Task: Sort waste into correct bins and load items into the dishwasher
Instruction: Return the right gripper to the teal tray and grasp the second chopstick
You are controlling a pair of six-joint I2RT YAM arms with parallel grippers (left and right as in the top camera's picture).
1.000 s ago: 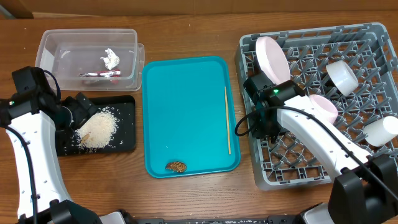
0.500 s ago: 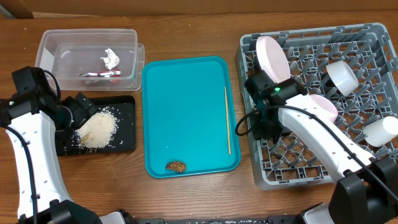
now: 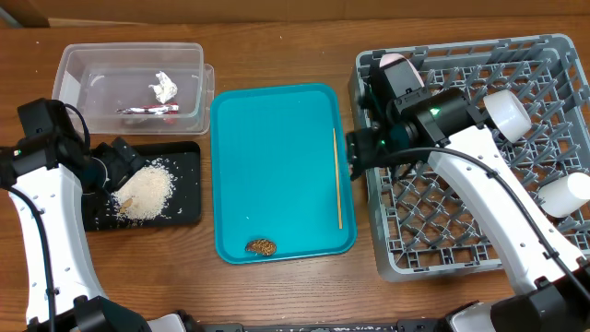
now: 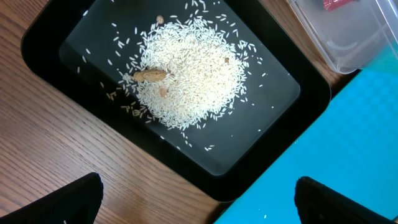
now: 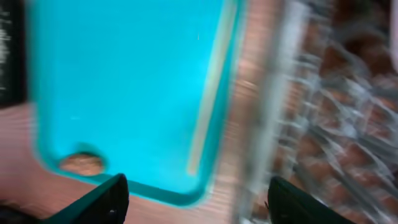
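**OPERATOR:** Where does the sort stand?

**SPOTTER:** Mid-load, by my reading. Your right fingers [image 5: 109,199] hang spread and empty between the teal tray [image 3: 277,166] and the dish rack [image 3: 479,249], though that wrist view is blurred. One chopstick [image 3: 337,180] lies along the teal tray's right side, and the brown lump [image 3: 262,246] sits near its front edge.

**OPERATOR:** And my left?

**SPOTTER:** Your left fingers [image 4: 81,199] gape wide over the black tray [image 3: 184,161], which has rice [image 4: 186,74] heaped in it. The wrapper [image 3: 147,110] and tissue [image 3: 165,87] sit in the clear tub [image 3: 69,83]. Next, you likely drop onto the chopstick, pinch across it and carry it to the rack. It is thin and lies flat, so close low.
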